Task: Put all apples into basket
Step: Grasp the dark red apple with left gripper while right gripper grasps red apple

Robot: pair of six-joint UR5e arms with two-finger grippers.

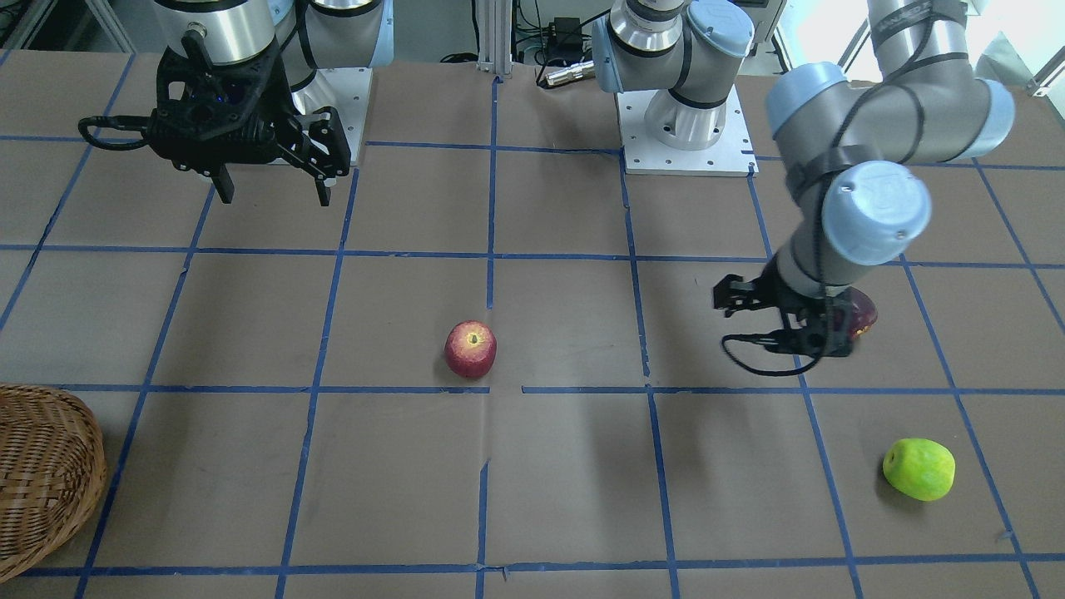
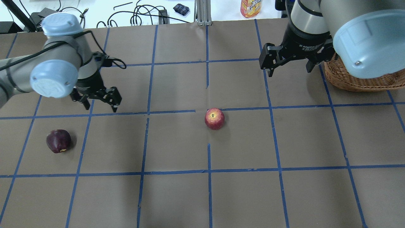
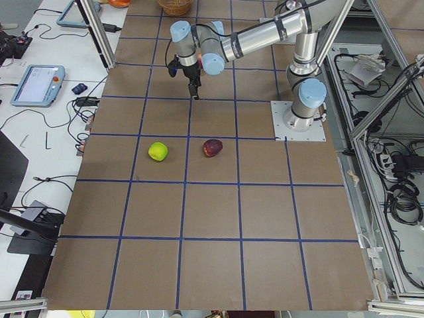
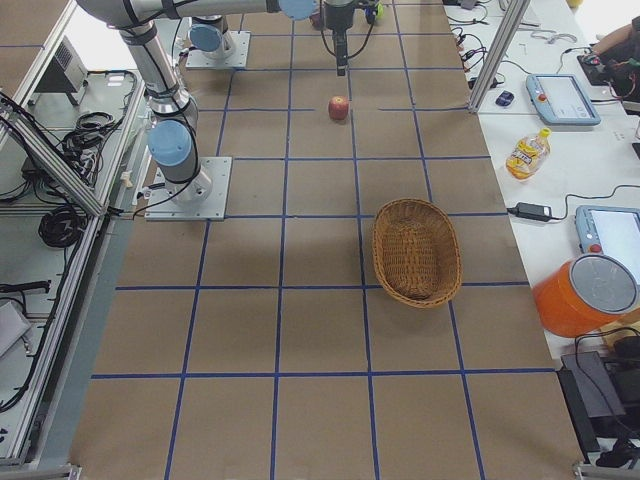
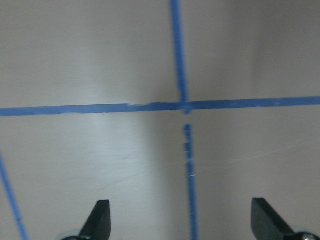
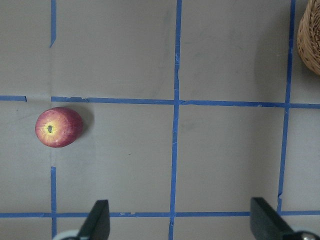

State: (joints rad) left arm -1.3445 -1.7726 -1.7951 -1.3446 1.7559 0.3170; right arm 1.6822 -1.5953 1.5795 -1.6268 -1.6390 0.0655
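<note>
In the front-facing view, a brown paper-covered worktop [image 1: 566, 474] crossed by blue tape [image 1: 491, 208] lines is seen. A round red apple [image 1: 470, 349] with a yellowish stem end lies near the middle. A bright lime-green apple [image 1: 918, 469] lies towards the operators' edge on the robot's left. A dark maroon apple [image 1: 865, 314] is partly hidden behind the left gripper [image 1: 782, 320]. A rounded, woven, light-brown wicker basket [image 1: 42, 474] is cut off at the edge on the robot's right. None of the apples is in it. The right gripper [image 1: 274, 187] is held above the worktop with its fingers spread and empty.

From overhead, the left gripper is seen with its fingers spread wide, empty, and apart from the maroon apple [image 2: 58, 141]. The wicker basket [image 2: 357, 80] is partly covered by the right arm.

From the left end, the green apple [image 3: 158, 151] and maroon apple are seen near each other.

From the right end, the wicker basket is seen empty, well apart from the red apple [image 4: 339, 107].

In the left wrist view, only worktop and blue tape are framed between the parted fingers [image 5: 100, 220].

In the right wrist view, the red apple is seen at the left and the basket rim at the upper right.
</note>
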